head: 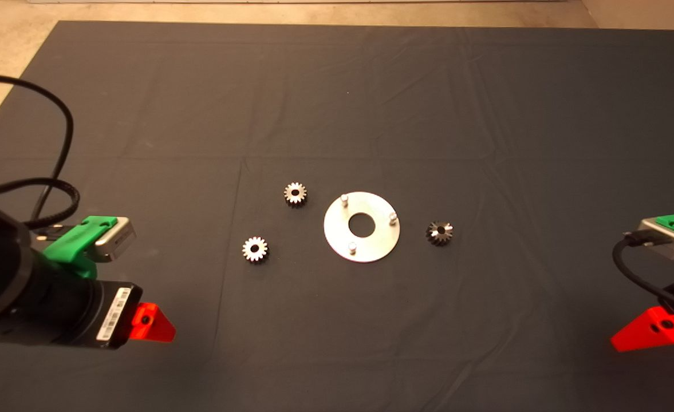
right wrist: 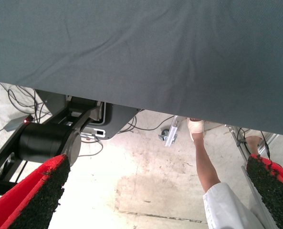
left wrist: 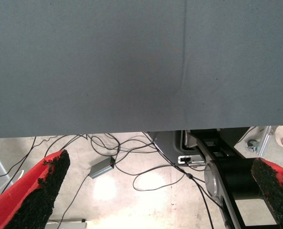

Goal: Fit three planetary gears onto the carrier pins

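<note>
Closest to the head camera, my left gripper [head: 152,324] waits at the lower left edge of the surface [head: 485,114], and my right gripper [head: 651,332] waits at the lower right; both have their fingers spread wide and hold nothing. Each wrist view shows the mat's edge and the floor beyond, with cables under the left and a person's leg [right wrist: 203,162] under the right.

All three carrier pins [head: 343,198] stand bare near the rim of the round silver plate [head: 337,240] at mid-surface. Two bright planetary gears lie flat to its left, one [head: 295,194] near the plate, the other [head: 255,249] further out and closer to me. A darker gear [head: 439,232] lies just right of the plate.

I judge the risks to be these: the gears lie low, so my pads could slip off the teeth; a gear brought down tilted could jam on its pin; and a push could slide the loose plate.
</note>
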